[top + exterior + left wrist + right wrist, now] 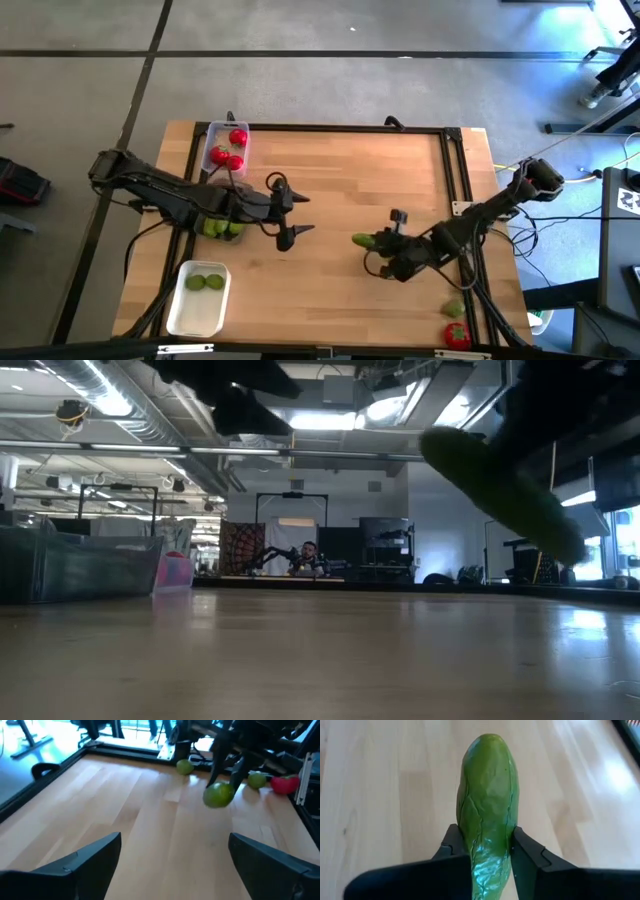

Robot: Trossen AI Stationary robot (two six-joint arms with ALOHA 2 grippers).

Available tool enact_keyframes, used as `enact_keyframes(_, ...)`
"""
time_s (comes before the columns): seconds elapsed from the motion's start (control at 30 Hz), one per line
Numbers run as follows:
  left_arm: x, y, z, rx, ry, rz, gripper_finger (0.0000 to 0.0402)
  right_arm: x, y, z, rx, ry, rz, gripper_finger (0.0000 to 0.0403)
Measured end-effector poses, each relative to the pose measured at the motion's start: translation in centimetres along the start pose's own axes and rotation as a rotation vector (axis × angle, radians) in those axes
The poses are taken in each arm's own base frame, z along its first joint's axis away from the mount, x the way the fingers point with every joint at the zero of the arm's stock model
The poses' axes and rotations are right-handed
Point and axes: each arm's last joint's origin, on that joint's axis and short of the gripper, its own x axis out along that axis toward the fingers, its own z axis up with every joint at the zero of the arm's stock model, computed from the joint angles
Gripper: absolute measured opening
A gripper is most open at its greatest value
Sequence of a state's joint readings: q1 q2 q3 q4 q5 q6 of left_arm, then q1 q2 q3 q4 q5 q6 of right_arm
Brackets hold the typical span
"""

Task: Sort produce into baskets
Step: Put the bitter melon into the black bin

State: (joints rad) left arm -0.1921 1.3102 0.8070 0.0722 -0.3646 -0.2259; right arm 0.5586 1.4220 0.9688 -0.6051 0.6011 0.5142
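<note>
Clear bin (210,133) with tomatoes (229,150), white bin (197,312) with limes (204,283), left jaws wide open, right jaws gripping cucumber (487,805)

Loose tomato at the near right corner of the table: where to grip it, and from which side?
Likely straight from above, fingers closing across the round red body of the tomato, below its green top. It sits upright on the table, close to the edge frame, with a lime next to it, so a sideways approach looks cramped. The right gripper holds a cucumber now.
</note>
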Motion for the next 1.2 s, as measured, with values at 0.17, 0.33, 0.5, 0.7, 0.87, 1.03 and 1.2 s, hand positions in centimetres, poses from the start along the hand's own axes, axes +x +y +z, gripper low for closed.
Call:
enact_keyframes(0.17, 1.7, -0.7, -0.2, 0.011, -0.054, -0.043, 0.0337, 0.6, -0.5, 1.2, -0.022, -0.07, -0.004, 0.006)
enact_keyframes(0.33, 3.3, -1.3, -0.6, 0.009, -0.1, -0.086, 0.0326, 1.1, -1.2, 2.0, -0.022, -0.105, -0.018, 0.006)
enact_keyframes(0.5, 4.5, -1.8, -0.8, 0.02, -0.107, -0.1, 0.0326, 1.5, -1.7, 2.9, -0.017, -0.15, -0.023, 0.006)
enact_keyframes(0.7, 6.0, -2.4, -0.2, 0.017, -0.117, -0.1, 0.0326, 1.5, -1.8, 3.7, -0.024, -0.211, -0.016, 0.006)
enact_keyframes(0.87, 7.0, -2.8, 0.0, -0.009, -0.12, -0.101, 0.0326, 1.5, -1.7, 3.9, -0.037, -0.23, -0.012, 0.006)
enact_keyframes(1.03, 7.5, -3.1, 0.2, -0.042, -0.164, -0.144, 0.03, 1.5, -1.7, 3.9, -0.041, -0.232, -0.012, 0.006)
enact_keyframes(1.2, 7.8, -3.2, -0.1, -0.055, -0.156, -0.156, 0.0227, 1.4, -1.6, 4.3, -0.041, -0.265, -0.004, 0.006)
